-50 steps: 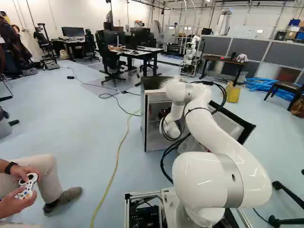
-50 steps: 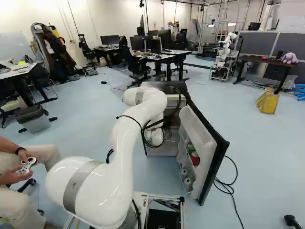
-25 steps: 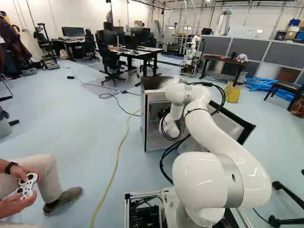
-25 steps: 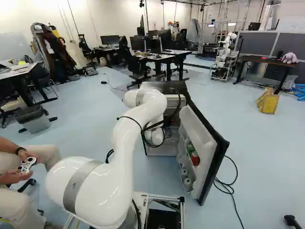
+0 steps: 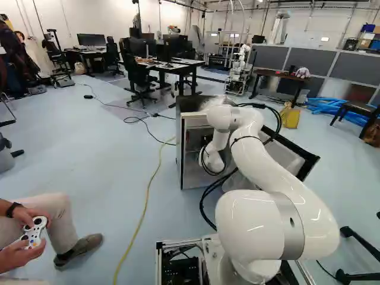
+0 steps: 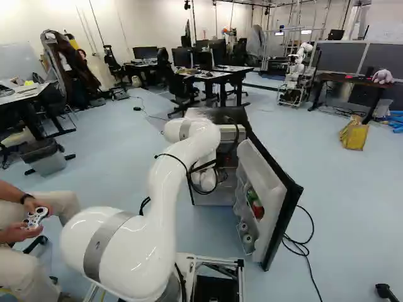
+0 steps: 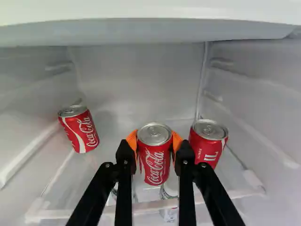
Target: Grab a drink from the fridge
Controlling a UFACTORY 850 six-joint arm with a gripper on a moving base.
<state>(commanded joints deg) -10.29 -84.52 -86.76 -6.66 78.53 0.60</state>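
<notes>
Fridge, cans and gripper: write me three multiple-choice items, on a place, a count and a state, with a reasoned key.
1. Where is the middle red can?
A) on the floor
B) between the fingers of the gripper
C) on a desk

2. How many red cans show in the wrist view?
A) three
B) one
C) six

3. How does the fridge door stand?
A) shut
B) barely ajar
C) wide open

1 B: orange pads press its two sides.
2 A: one gripped, one either side.
3 C: its inner shelves face outward.
</notes>
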